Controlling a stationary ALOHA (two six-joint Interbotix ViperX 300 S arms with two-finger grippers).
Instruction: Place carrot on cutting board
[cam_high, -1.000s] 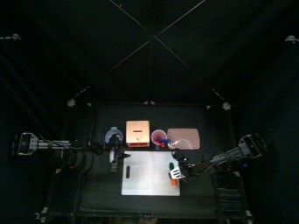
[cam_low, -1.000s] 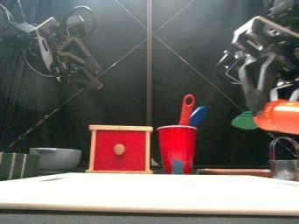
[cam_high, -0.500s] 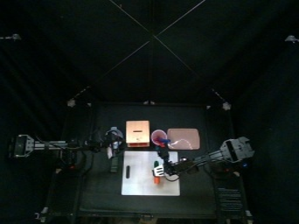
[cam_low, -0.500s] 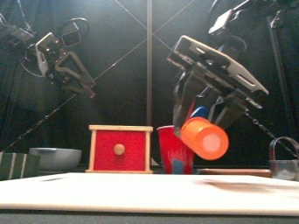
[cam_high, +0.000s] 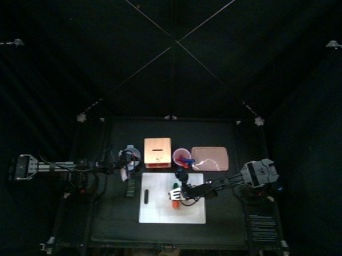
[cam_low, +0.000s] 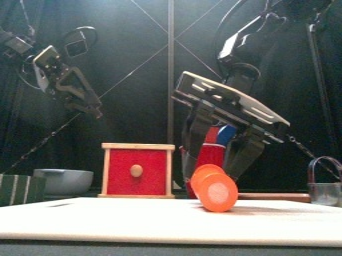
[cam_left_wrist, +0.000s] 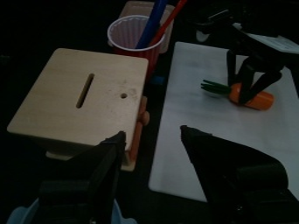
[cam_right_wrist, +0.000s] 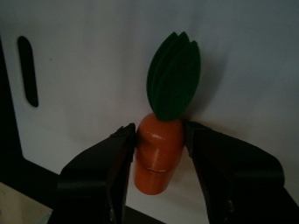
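The orange carrot (cam_right_wrist: 159, 150) with green leaves (cam_right_wrist: 176, 74) is held between the jaws of my right gripper (cam_right_wrist: 163, 171). It is down on the white cutting board (cam_right_wrist: 93, 79), or just above it. In the front view the carrot (cam_low: 211, 189) sits at the board's surface (cam_low: 94, 210) under the right gripper (cam_low: 218, 160). From above, the carrot (cam_high: 178, 194) is near the middle of the board (cam_high: 158, 205). My left gripper (cam_left_wrist: 163, 162) is open and empty. It hangs left of the board above the bowl.
A red cup (cam_low: 203, 170) with utensils and a red-fronted box (cam_low: 139, 170) stand behind the board. A blue-grey bowl (cam_low: 64, 180) is at the left. A pink plate (cam_high: 211, 157) lies at the back right.
My right gripper has carried the carrot leftwards from the board's right edge to its middle and lowered it to the surface. The left arm has barely moved.
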